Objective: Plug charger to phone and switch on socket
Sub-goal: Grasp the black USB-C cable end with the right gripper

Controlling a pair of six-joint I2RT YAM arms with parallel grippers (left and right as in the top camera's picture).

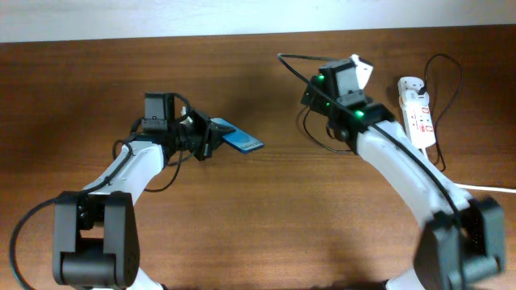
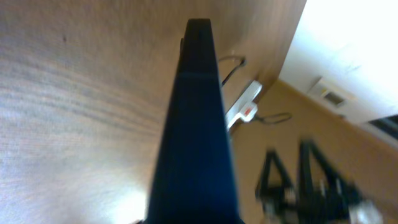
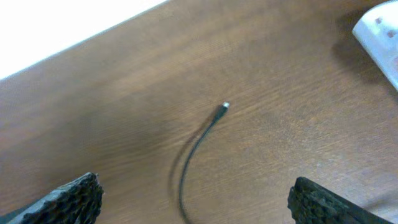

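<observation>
My left gripper (image 1: 211,138) is shut on the phone (image 1: 242,142) and holds its blue screen tilted above the table, left of centre. In the left wrist view the phone (image 2: 196,124) shows edge-on as a dark blue slab. The charger (image 1: 292,63) is a thin black cable lying by my right gripper (image 1: 359,71). In the right wrist view its plug tip (image 3: 224,106) lies on the wood ahead of my open, empty right gripper (image 3: 193,202). The white socket (image 1: 418,113) lies at the far right, and also shows in the left wrist view (image 2: 244,104).
A corner of the socket (image 3: 380,30) shows at the top right of the right wrist view. A thick white cord (image 1: 492,188) leaves the socket toward the right edge. A black cable loop (image 1: 450,80) lies beside the socket. The table's far edge (image 1: 201,34) meets a white wall.
</observation>
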